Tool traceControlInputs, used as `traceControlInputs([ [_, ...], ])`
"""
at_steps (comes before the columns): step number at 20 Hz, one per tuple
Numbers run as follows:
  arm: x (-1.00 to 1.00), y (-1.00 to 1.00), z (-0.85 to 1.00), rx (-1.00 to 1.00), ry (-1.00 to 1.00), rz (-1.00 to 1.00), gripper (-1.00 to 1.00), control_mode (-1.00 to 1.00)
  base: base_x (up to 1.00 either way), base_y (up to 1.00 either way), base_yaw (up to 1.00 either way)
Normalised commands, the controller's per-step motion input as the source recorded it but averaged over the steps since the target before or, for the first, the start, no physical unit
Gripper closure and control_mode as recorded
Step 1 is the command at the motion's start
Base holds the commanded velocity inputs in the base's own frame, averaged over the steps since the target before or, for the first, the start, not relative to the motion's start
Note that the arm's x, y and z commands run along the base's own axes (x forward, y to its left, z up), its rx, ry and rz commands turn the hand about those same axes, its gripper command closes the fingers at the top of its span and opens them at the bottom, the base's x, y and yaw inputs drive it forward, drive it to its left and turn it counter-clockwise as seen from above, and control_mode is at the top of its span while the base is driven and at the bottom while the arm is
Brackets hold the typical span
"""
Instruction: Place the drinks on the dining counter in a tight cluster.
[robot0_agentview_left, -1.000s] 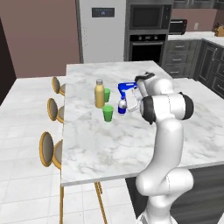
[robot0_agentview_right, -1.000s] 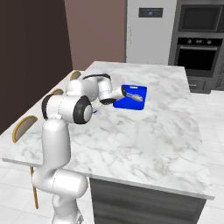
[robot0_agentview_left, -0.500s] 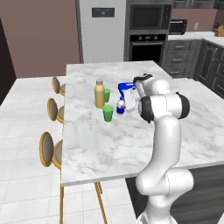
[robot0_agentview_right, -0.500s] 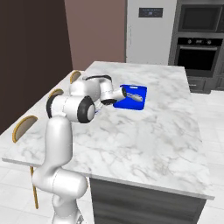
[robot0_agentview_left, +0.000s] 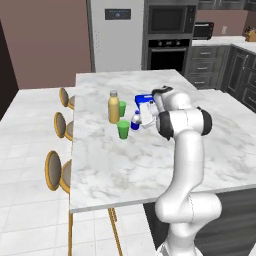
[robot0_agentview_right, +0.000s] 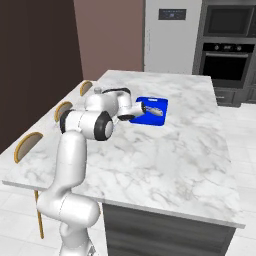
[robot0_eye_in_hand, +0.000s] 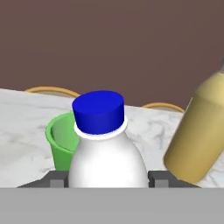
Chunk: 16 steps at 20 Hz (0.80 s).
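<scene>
The white arm rises from the near edge of the dining counter (robot0_agentview_left: 110, 165), folds at its dark elbow and reaches forward and to the left, with the wrist turned so the hand lies low and roughly level over the marble. The gripper (robot0_eye_in_hand: 107, 180) sits at the water bottle (robot0_eye_in_hand: 105, 148); in the hand view its two dark finger tips stand tight against either side of the bottle's white body, so the jaws are closed partway on the bottle, gripping it below the blue cap (robot0_eye_in_hand: 99, 110).

From the left base view the water bottle (robot0_agentview_left: 135, 120) is upright near the counter's middle, just right of a green cup (robot0_agentview_left: 123, 129) and close to the yellow juice bottle (robot0_agentview_left: 114, 107), which stands a little farther and to the left with its grey cap on. A second green cup (robot0_agentview_left: 122, 107) stands just behind the juice bottle. A blue tray (robot0_agentview_right: 152, 105) lies beyond the hand, with a slim object on it that I cannot identify.

No readable lettering appears on any bottle; the refrigerator's (robot0_agentview_left: 117, 35) panel is too blurred to read.
</scene>
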Motion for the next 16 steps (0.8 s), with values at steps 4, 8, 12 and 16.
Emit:
traceControlInputs([
  [4,0.33,0.03,-0.18,0.0,0.0,0.01,1.0,-1.0,0.0,0.0,0.0],
  [8,0.34,0.03,-0.19,0.0,0.0,0.02,1.0,-1.0,0.0,0.0,0.0],
  [12,0.3,0.0,-0.19,0.0,0.0,0.02,1.0,-1.0,0.0,0.0,0.0],
  [16,0.25,0.0,-0.22,0.0,0.0,0.03,1.0,-1.0,0.0,0.0,0.0],
])
